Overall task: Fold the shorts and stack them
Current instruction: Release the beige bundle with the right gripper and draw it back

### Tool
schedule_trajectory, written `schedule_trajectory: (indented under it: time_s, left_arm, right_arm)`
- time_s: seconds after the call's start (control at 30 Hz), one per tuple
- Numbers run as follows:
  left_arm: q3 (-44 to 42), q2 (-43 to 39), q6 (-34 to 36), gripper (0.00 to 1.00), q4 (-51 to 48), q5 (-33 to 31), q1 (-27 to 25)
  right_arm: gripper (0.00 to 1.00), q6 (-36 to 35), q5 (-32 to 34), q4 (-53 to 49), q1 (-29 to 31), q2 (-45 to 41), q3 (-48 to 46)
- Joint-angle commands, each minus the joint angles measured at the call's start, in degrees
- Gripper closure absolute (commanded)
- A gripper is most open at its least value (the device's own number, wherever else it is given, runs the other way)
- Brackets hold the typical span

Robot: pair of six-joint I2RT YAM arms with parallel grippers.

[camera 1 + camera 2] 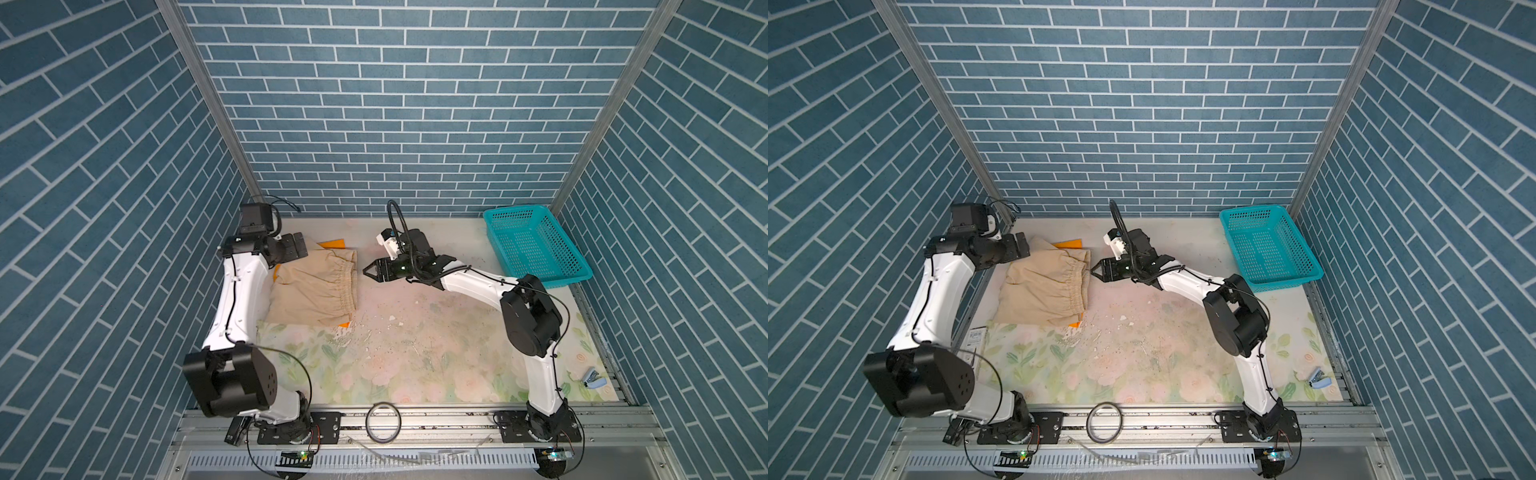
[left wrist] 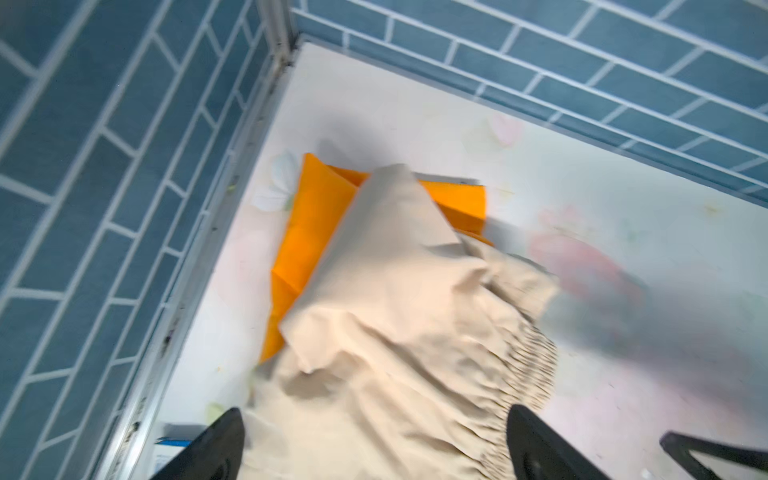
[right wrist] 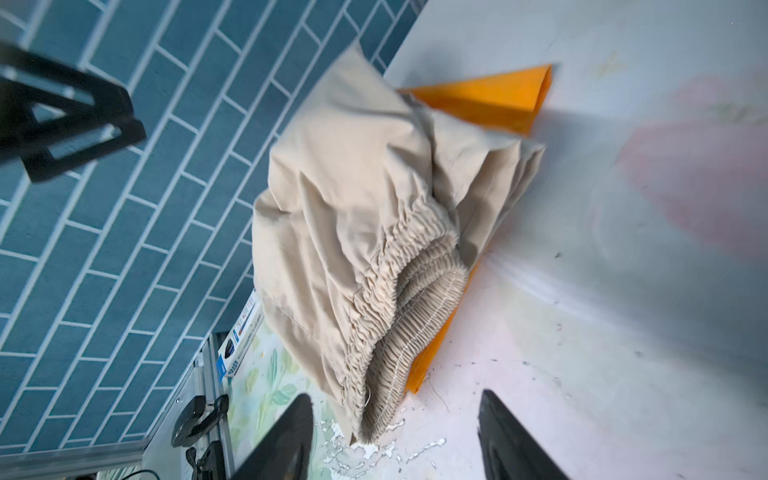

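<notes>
Beige shorts (image 1: 316,291) lie folded on the orange shorts (image 1: 332,243) at 10 o'clock on the table (image 1: 415,353). Orange edges show at the stack's 12 and 5 o'clock. Judged: stacking essentially done, top pair somewhat rumpled. Left gripper (image 1: 298,245) sits at the stack's 11 o'clock, jaws wide, holding nothing. Right gripper (image 1: 368,272) sits at its 3 o'clock, just beside the waistband (image 1: 347,286), jaws parted and empty, probably positioned clear of the cloth. Printed card (image 1: 978,338) at the table's 9 o'clock edge: text too small to read. No brand shows on either pair.
</notes>
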Motion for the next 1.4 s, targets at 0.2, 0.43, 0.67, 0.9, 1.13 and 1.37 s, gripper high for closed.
schedule_trajectory:
  time_s: [0.2,0.43,0.67,0.9,1.13,1.37]
  left_arm:
    - [-2.3,8.7,1.6,0.53,17.8,13.3,-3.4]
    - [3.2,20.3,4.2,0.76,20.8,13.8,-1.6]
    - [1.0,28.1,2.4,0.82,30.8,14.5,2.4]
    - [1.9,34.7,0.3,0.83,35.1,15.9,4.9]
    - [4.9,38.4,2.4,0.76,33.1,14.8,4.9]
    - [9.9,31.1,2.2,0.33,24.1,14.6,4.3]
  right_arm:
    - [0.43,-4.0,0.6,5.6,-1.7,-8.7,-14.1]
    - [0.44,-3.2,0.8,8.1,-1.8,-10.5,-18.8]
    - [0.44,-3.1,0.5,8.2,-1.8,-10.8,-20.5]
    - [0.44,-3.2,1.5,7.6,-1.7,-10.3,-20.4]
    - [0.43,-3.9,2.1,6.3,-1.7,-10.6,-19.4]
    - [0.41,-6.5,3.1,4.6,-2.0,-13.0,-19.0]
